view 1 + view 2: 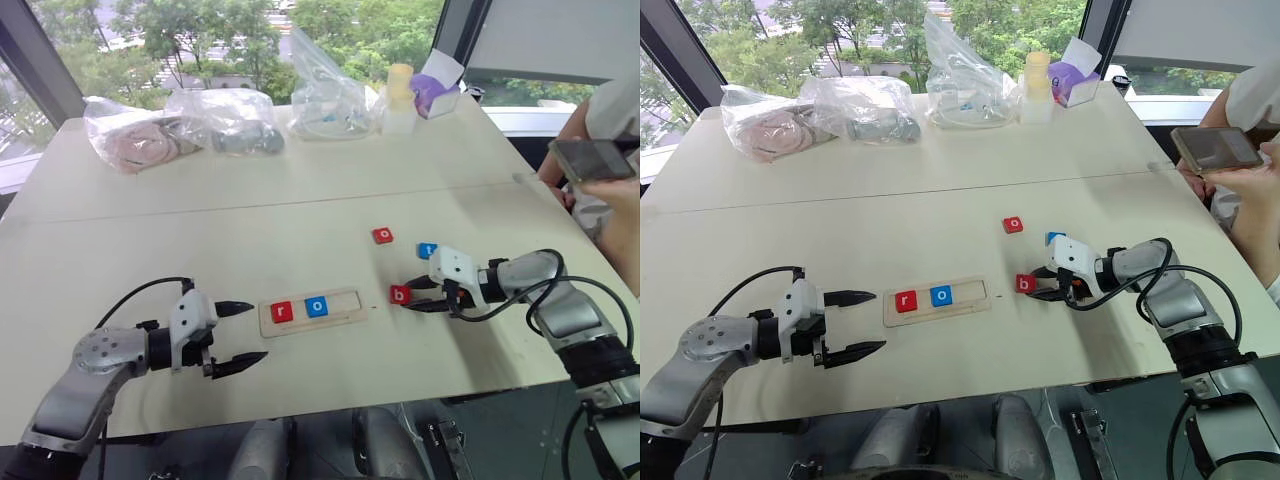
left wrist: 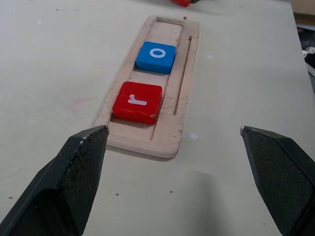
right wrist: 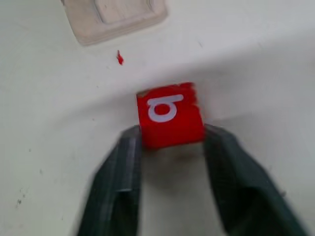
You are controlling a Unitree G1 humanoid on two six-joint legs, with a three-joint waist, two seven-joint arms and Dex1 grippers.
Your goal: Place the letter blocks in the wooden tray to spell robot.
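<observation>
The wooden tray point(image 1: 345, 315) lies near the table's front edge, with a red r block point(image 1: 282, 312) and a blue o block point(image 1: 316, 306) side by side in its left half. Just left of the tray my left gripper point(image 1: 258, 331) stands open and empty, pointing at the tray's end. Right of the tray my right gripper point(image 1: 408, 296) is shut on the red b block point(image 3: 170, 115), one finger point(image 3: 130, 147) on each side, the block resting on the table. Behind it lie a blue t block point(image 1: 427, 250) and a red o block point(image 1: 383, 236).
Clear plastic bags point(image 1: 140, 130), a pale bottle point(image 1: 399, 95) and a tissue box point(image 1: 440, 92) line the table's back. A person holding a phone point(image 1: 590, 160) is at the right edge. A seam crosses the table's middle.
</observation>
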